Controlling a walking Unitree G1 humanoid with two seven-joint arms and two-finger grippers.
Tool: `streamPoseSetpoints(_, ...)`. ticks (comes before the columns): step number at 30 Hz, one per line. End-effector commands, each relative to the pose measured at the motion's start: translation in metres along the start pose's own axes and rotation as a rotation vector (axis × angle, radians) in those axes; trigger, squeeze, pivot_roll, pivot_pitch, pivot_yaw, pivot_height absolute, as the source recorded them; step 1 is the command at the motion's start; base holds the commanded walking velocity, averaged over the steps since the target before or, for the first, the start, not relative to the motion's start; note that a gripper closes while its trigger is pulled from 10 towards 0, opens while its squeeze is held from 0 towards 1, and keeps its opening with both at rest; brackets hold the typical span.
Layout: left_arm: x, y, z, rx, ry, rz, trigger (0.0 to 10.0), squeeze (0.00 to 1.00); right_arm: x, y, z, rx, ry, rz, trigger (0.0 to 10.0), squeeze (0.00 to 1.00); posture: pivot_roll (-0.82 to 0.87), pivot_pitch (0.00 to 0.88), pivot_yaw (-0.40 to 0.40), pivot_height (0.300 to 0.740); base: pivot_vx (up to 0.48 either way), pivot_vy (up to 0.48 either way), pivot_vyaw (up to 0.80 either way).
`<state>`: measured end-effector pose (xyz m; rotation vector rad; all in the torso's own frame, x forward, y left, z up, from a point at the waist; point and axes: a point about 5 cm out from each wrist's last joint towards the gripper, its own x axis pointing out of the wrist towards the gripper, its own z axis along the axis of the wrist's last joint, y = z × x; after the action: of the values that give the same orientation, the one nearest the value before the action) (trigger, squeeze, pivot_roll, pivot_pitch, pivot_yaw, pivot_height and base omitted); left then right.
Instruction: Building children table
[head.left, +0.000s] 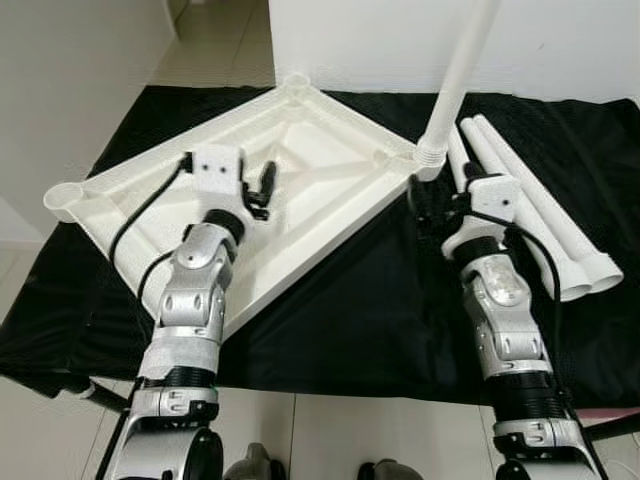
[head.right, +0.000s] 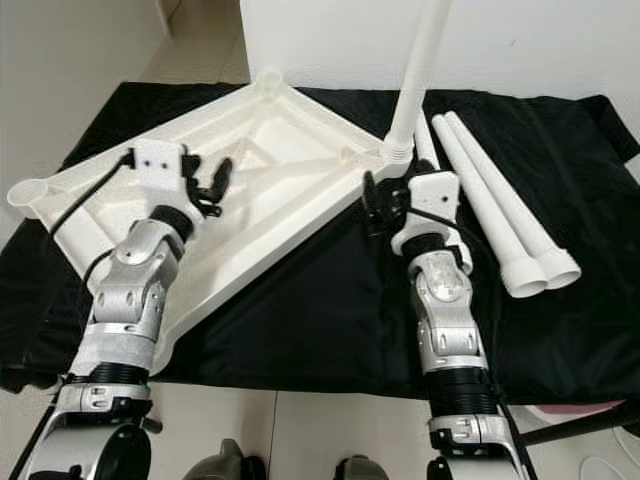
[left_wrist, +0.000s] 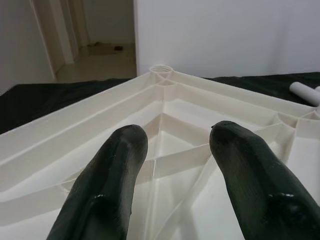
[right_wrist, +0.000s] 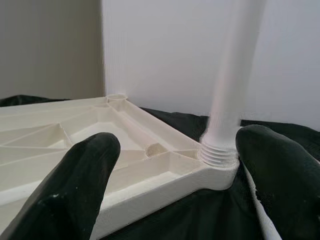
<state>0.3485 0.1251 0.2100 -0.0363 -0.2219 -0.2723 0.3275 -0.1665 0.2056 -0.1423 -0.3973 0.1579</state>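
Two silver metal arms, segmented, with ribbed black collars near the elbows and small screws on the shells. White boxy wrist housing on each, two dark dots on top. Black cable looping from each housing down the forearm. Left tool (head.left: 266, 184) and right tool (head.right: 372, 203): two long black fingers (left_wrist: 105, 190) each, rounded, glossy, slightly scuffed tips.

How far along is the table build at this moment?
One leg stands in a corner socket of the upturned tabletop. Right gripper sits open near its threaded base; left gripper hovers open over the tabletop. Three loose legs on the black cloth remain.
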Motion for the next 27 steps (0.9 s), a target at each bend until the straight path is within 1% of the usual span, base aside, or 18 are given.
streamPoseSetpoints(1, 0.000, -0.008, -0.004, 0.011, 0.012, -0.035, 10.0, 0.00, -0.002, -0.005, -0.003, 0.001, 0.014, -0.016, 10.0, 0.00, -0.12, 0.082, 0.070, 0.740, 0.000, 0.000, -0.75)
streamPoseSetpoints(4, 0.000, -0.008, -0.004, 0.016, 0.013, -0.040, 10.0, 0.00, -0.002, -0.006, -0.003, 0.002, 0.018, -0.017, 10.0, 0.00, -0.12, 0.082, 0.070, 0.740, 0.000, 0.000, -0.76)
streamPoseSetpoints(10, -0.002, -0.014, -0.010, 0.053, 0.026, -0.081, 10.0, 0.00, 0.000, -0.006, -0.004, -0.003, 0.024, -0.009, 10.0, 0.00, -0.12, 0.080, 0.059, 0.740, 0.000, 0.000, -0.76)
streamPoseSetpoints(14, -0.001, -0.019, -0.012, 0.026, 0.025, -0.117, 10.0, 0.00, 0.001, -0.005, -0.004, -0.004, 0.028, -0.006, 10.0, 0.00, -0.13, 0.093, 0.042, 0.740, 0.000, 0.000, -0.75)
streamPoseSetpoints(16, -0.001, -0.019, -0.013, 0.034, 0.029, -0.117, 10.0, 0.00, 0.001, -0.005, -0.003, -0.003, 0.025, -0.002, 10.0, 0.00, -0.14, 0.100, 0.031, 0.740, 0.000, 0.000, -0.61)
streamPoseSetpoints(22, 0.002, -0.018, -0.011, 0.036, 0.017, -0.092, 10.0, 0.00, 0.001, -0.005, -0.003, -0.004, 0.021, 0.002, 10.0, 0.00, -0.14, 0.105, 0.032, 0.740, 0.000, 0.000, 0.00)
streamPoseSetpoints(27, 0.002, -0.014, -0.006, 0.046, -0.001, -0.046, 10.0, 0.00, 0.001, -0.001, -0.005, 0.015, 0.019, 0.000, 10.0, 0.00, -0.13, 0.106, 0.044, 0.740, 0.000, 0.000, 0.00)
